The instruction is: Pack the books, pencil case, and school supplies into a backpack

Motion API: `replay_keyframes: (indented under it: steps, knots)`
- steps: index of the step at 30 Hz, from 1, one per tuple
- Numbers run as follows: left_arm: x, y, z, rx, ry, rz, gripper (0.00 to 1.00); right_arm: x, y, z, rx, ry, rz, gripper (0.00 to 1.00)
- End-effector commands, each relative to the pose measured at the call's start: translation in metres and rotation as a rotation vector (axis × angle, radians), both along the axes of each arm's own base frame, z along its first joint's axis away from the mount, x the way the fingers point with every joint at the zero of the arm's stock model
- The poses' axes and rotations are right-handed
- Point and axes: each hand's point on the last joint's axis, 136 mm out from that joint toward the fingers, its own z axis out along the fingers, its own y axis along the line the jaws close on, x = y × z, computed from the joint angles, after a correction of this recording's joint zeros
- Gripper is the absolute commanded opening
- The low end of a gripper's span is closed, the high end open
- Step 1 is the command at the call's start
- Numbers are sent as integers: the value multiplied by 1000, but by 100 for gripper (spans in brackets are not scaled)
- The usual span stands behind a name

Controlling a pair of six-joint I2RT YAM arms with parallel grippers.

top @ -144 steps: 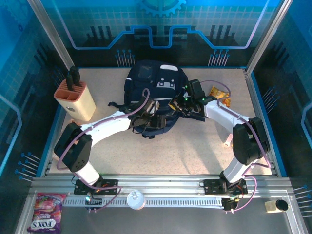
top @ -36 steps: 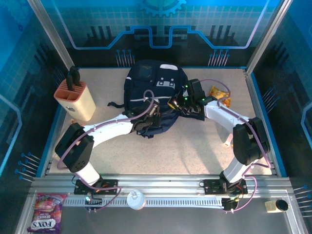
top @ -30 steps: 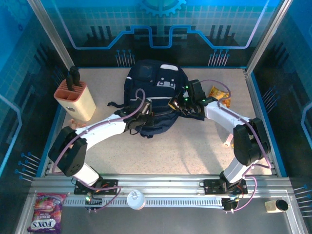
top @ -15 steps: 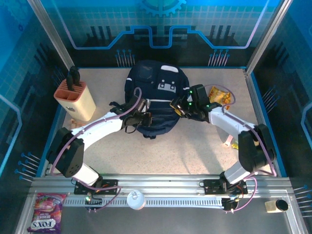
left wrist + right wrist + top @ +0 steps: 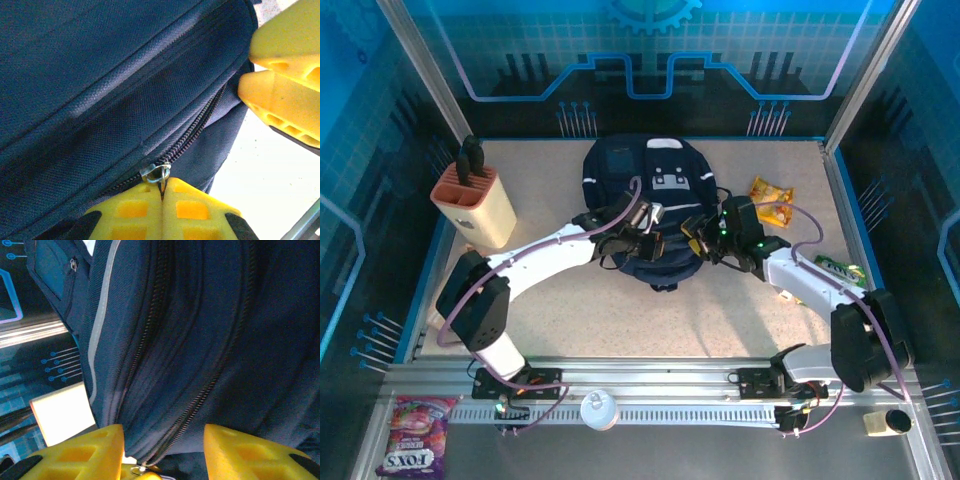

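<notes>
On the speckled beige table [image 5: 620, 305], left gripper [image 5: 161, 186] pinched shut on the small silver zipper pull [image 5: 156, 173] at the near end of the large dark navy fabric backpack [image 5: 650, 190]. Just to its right, right gripper [image 5: 161, 434] with jaws parted astride the same zippered edge, fabric between the fingers. Farther back, crinkly yellow-orange snack bag [image 5: 770, 191] right of the backpack; peach-and-cream knife block [image 5: 480, 207] well off to its left.

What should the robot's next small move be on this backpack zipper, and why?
Probably close the right hand on the backpack fabric to steady it. The left hand is shut on the zipper pull, while the right hand stands open astride a zipper seam.
</notes>
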Motion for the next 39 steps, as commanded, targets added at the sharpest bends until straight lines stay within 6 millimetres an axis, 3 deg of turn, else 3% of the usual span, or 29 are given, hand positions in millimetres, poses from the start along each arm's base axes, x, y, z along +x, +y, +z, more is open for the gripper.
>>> replay_keyframes:
  steps: [1,7,14,21,27,30,35,39]
  knots:
    - [1,-18,21,-59,-32,-51,0,7,9,-3,39,16,-25,43]
    - [-1,-15,15,-36,-21,-52,0,14,17,-13,31,43,-13,32]
    - [-7,5,5,82,-9,-67,0,22,-2,-11,-72,7,-45,11]
    - [-15,69,-13,290,56,-32,0,29,-32,1,-163,-44,-94,8]
    - [-10,124,-28,393,148,37,0,29,-38,1,-178,-49,-96,8]
    - [8,141,-29,426,136,69,0,29,-37,1,-173,-49,-90,8]
    - [57,168,-28,438,79,148,0,28,-34,3,-168,-53,-77,8]
    - [95,174,-23,376,18,193,3,24,-30,3,-166,-58,-58,9]
